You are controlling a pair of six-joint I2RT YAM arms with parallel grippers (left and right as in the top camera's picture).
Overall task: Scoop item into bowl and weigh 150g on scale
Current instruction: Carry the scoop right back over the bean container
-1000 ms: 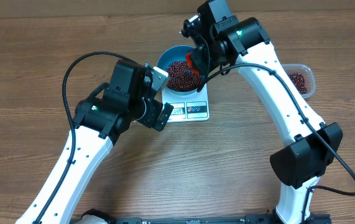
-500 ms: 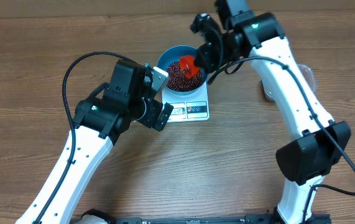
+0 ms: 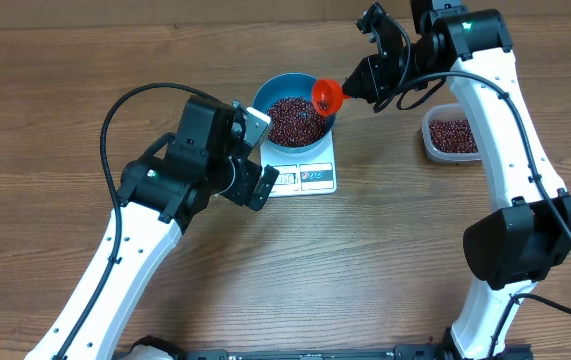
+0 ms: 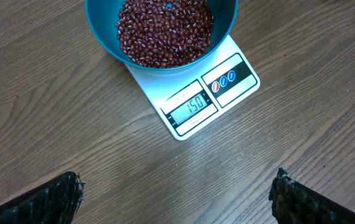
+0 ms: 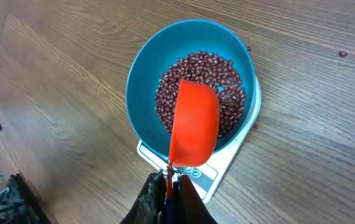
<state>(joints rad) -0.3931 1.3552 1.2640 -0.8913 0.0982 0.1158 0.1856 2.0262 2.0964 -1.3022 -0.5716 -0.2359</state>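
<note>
Overhead first: the blue bowl sits on the white scale mid-tabletop, and it carries a good heap of red-brown beans. The left jaws are spread wide and hold nothing, parked just beside the scale's near-left corner. Over on the other side, the right jaws are pressed together on the handle of an orange scoop. The scoop hangs above the bowl's right rim, and it is clear of the rim. Well off to the right there's a clear tub with more beans inside.

Left wrist camera now: it looks straight down at the bowl and scale. The bowl is planted on the far half of the scale, with beans covering most of its floor. The display window is in plain sight and reads 150, with the blue-marked buttons right next to it. Both dark fingertips stand far apart at the bottom corners, with bare wood between them.

Right wrist camera: the jaws pinch the scoop's thin handle at the bottom of the frame. The scoop shows its orange back, tilted over the bowl's near side. A couple of stray beans lie on the tabletop beyond the bowl.
</note>
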